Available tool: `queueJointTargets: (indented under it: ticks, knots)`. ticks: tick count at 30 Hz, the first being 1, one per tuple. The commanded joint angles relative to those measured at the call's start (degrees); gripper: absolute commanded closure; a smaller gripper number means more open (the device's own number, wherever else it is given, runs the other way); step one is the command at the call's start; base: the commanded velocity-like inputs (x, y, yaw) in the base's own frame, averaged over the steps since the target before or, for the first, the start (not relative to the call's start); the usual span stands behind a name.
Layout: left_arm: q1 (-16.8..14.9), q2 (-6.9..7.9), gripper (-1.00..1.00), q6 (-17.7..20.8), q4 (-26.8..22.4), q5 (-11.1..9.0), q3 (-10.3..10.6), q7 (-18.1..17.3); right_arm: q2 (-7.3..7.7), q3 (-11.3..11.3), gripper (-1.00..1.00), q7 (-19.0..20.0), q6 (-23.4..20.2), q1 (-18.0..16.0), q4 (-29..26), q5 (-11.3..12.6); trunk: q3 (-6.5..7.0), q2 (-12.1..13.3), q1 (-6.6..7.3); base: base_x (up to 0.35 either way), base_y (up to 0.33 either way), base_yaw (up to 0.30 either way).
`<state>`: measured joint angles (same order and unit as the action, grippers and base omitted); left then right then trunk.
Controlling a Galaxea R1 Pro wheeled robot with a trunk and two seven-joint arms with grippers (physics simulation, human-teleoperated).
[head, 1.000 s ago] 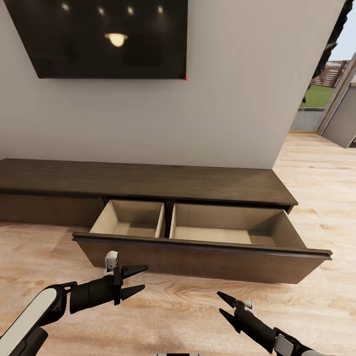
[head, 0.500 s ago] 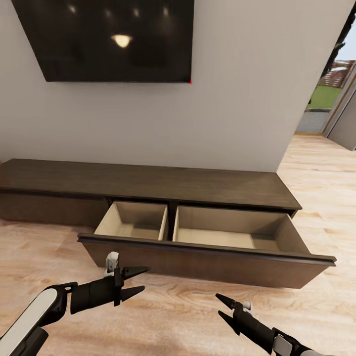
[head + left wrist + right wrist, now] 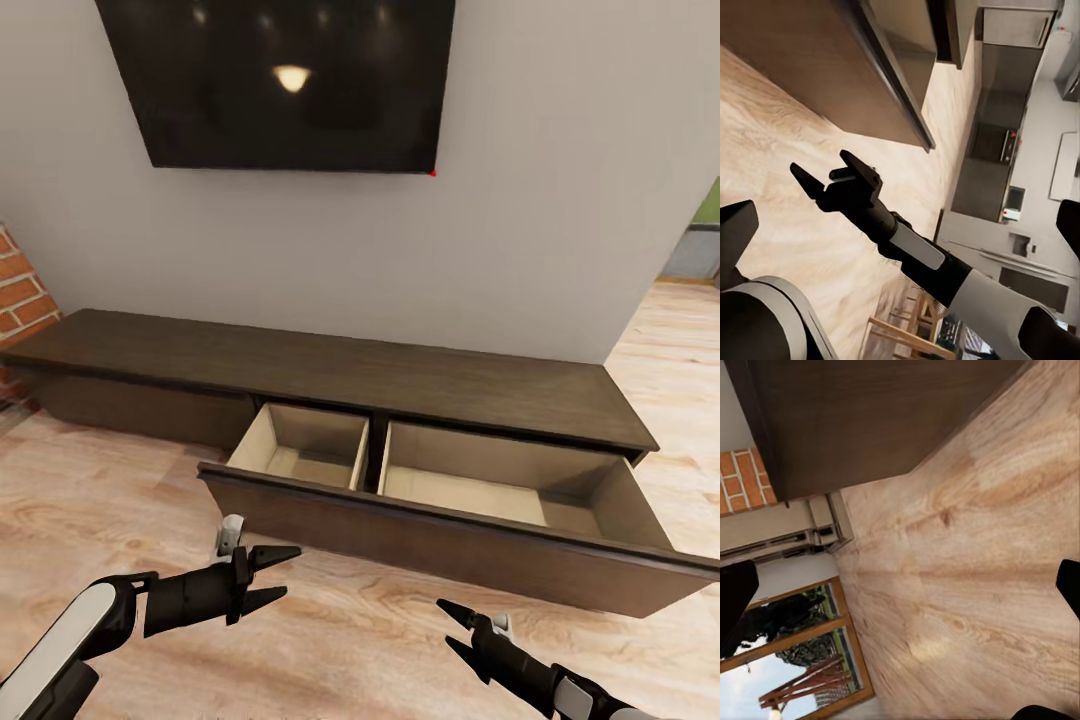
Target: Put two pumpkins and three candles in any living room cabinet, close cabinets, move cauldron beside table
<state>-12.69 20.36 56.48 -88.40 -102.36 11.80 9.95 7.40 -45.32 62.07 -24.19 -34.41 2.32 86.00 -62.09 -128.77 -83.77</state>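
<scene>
The left gripper (image 3: 285,572) is seen with its two black fingers spread and nothing between them, carried level above the plank floor (image 3: 90,520) on an arm reaching in from 8 o'clock. The right gripper (image 3: 448,627), likewise parted and empty, is held low at 5 o'clock, pointing toward 10 o'clock. Ahead at 12 o'clock the cabinet (image 3: 340,365) is found against the wall, its wide drawer (image 3: 450,535) pulled out, both beige compartments bare. A black TV (image 3: 290,85) is mounted above.
</scene>
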Motion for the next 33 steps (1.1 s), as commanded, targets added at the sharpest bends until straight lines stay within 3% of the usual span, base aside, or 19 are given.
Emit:
queueJointTargets:
  ticks: [1, 9, 33]
  knots:
    - [-0.1, 0.03, -1.0, 0.0, 0.0, -0.6, 0.1, 0.6, -0.02, -0.5, -1.0, 0.3, -0.5, 0.0, 0.1, 0.6, 0.07, 0.4, 0.24, -0.044, 0.0, 0.214]
    - [-0.1, -0.05, -1.0, 0.0, 0.0, -0.6, 0.2, 0.6, -0.12, -0.5, -1.0, 0.4, -0.4, 0.0, 0.1, 0.7, 1.27, 3.6, 1.99, -0.127, 0.0, 0.097]
    - [-0.1, 0.03, -1.0, 0.0, 0.1, -0.6, 0.3, 0.6, -0.1, -0.4, -1.0, 0.5, -0.3, 0.0, 0.2, 0.7, 5.57, 13.2, 7.26, -0.003, 0.0, 0.001]
